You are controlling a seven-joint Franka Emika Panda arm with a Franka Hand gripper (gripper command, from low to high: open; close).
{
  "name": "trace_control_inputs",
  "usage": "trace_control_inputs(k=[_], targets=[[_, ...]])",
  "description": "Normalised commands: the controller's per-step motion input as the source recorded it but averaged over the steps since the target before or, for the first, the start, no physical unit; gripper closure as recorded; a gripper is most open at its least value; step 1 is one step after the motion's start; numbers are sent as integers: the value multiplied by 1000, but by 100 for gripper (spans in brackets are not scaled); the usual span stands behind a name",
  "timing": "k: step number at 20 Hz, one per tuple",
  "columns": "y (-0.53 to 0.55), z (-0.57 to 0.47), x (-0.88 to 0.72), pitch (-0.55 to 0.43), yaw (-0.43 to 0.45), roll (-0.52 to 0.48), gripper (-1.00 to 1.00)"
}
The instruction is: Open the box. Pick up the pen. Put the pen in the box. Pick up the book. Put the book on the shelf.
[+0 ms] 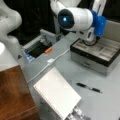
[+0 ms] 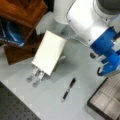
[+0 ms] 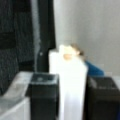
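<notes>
The box (image 1: pixel 95 53) stands open at a front view's right, its beige compartments showing and its lid upright behind; one corner of the box (image 2: pixel 106 103) shows in a front view. The arm's blue wrist (image 1: pixel 99 25) hangs over the box's back left and hides the fingers in one front view. In the wrist view my gripper (image 3: pixel 72 78) has its two black fingers (image 3: pixel 43 95) pressed against a white block (image 3: pixel 68 82); what that block belongs to I cannot tell. The pen (image 1: pixel 88 88) (image 2: pixel 68 89) lies on the table. The white book (image 1: pixel 57 95) (image 2: pixel 50 52) leans on a stand, beside the brown shelf (image 1: pixel 15 95) (image 2: pixel 23 11).
A silver slatted stand (image 2: pixel 36 76) holds the book up. A dark recessed tray (image 1: pixel 37 50) with a blue edge sits at the back left, an orange piece (image 1: pixel 48 50) by its rim. A white cable (image 1: pixel 47 63) crosses the grey table (image 1: pixel 75 72).
</notes>
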Motion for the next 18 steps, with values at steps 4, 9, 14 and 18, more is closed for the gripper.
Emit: trace_control_inputs(k=[4,9,14,18], targets=[[380,210,-184,29,-197,0,100],[368,165,-189,36,-230,0,100],[298,105,-232,28,-220,19,100],[325,84,-303,38,-212,39,-100]])
